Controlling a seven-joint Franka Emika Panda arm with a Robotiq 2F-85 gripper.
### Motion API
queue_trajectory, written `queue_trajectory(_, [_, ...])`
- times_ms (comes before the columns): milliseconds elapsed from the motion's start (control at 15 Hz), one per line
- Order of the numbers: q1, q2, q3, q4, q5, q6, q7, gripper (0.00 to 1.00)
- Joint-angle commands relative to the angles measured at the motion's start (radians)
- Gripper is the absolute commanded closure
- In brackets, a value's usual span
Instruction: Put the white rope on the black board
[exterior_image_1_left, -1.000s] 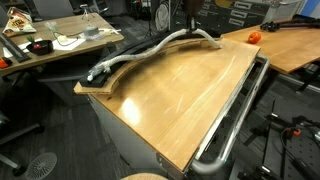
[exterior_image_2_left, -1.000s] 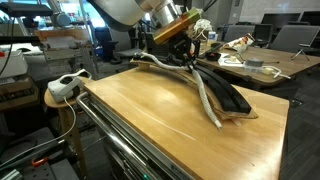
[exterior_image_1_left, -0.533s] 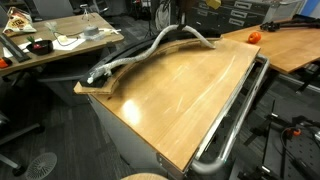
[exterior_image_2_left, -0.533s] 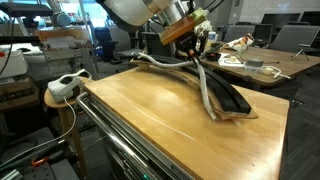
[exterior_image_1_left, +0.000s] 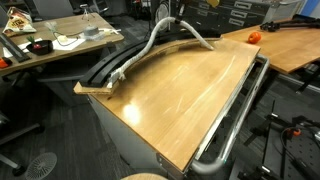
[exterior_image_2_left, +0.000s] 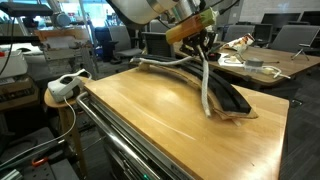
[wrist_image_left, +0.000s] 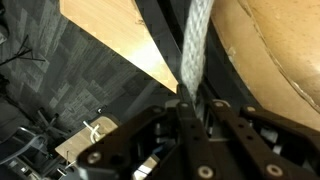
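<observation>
Greyish-white strand: the white rope is raised off the table at one spot along its length. In both exterior views it falls away from that spot in two limbs, like an inverted V.
Grasp: the gripper hangs above the far edge of the table. In the wrist view the gripper has its fingers closed tight on the rope, which runs straight out from between them.
Long limb: it slopes down to one end of the black board and meets the surface there. Whether that end lies on the board or just beside it cannot be told.
Short limb: it drops steeply to the wooden tabletop beside the board and rests there.
Board: the black board is narrow, curved and ridged lengthwise. It lies flat along one edge of the wooden tabletop.
Wrist detail: a dark strip of the board runs just beside the rope, with grey carpet beyond the table edge.
Surroundings: a shiny metal tube rail runs along the table's side, and a small orange object sits on the neighbouring table.
</observation>
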Motion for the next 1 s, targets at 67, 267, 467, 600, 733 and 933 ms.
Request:
queue_trajectory(67, [0.004,0.039,0.005,0.037,0.12,-0.012,-0.088,0.97])
queue_trajectory(267, [0.026,0.063,-0.021,0.074,0.077,-0.074,-0.066,0.97])
queue_trajectory(467, [0.062,0.077,-0.07,0.11,-0.052,-0.142,0.003,0.94])
queue_trajectory(600, [0.078,0.08,-0.09,0.126,-0.147,-0.173,0.058,0.63])
queue_trajectory(733, [0.069,0.068,-0.077,0.117,-0.171,-0.189,0.055,0.49])
queue_trajectory(933, [0.042,0.044,-0.044,0.088,-0.104,-0.188,-0.022,0.27])
